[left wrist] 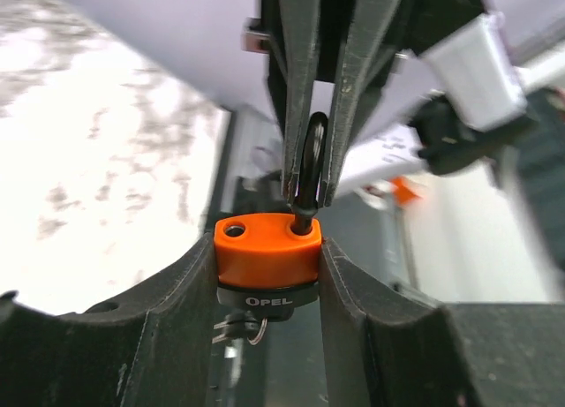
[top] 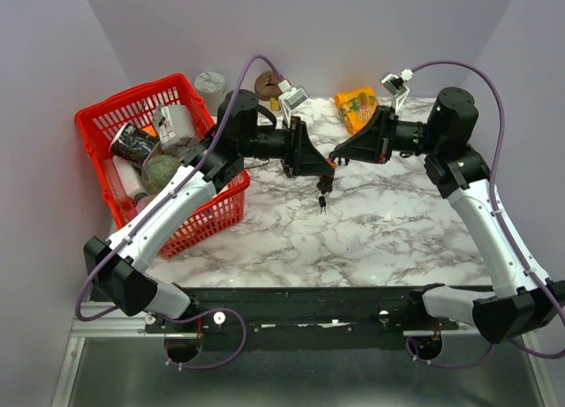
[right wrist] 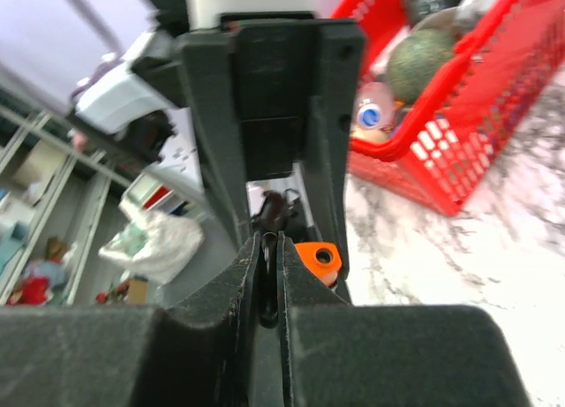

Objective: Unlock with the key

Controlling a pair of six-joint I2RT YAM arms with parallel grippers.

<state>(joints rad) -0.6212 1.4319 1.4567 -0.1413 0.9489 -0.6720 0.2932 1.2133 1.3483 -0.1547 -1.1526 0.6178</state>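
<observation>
Left gripper [left wrist: 267, 267] was clamped on the orange lock [left wrist: 265, 246], one finger on each side of its body, holding it in the air over the table [top: 397, 222] about midway between the two arms. Right gripper [right wrist: 268, 270] came in from the opposite side and was pinched shut on the dark shackle [left wrist: 311, 155], which stood up out of the lock's top.

A black key [left wrist: 267, 301] sat against the lock's underside, apparently seated in the keyway, with a ring and more metal dangling toward the table. Its long axis ran straight down, in line with the shackle, so it lay at the far end of the lock from the right gripper and just below the left fingers. Both grippers were occupied. The key needed no more turning: the lock was already open, with the shackle pulled up and one of its holes empty.
</observation>
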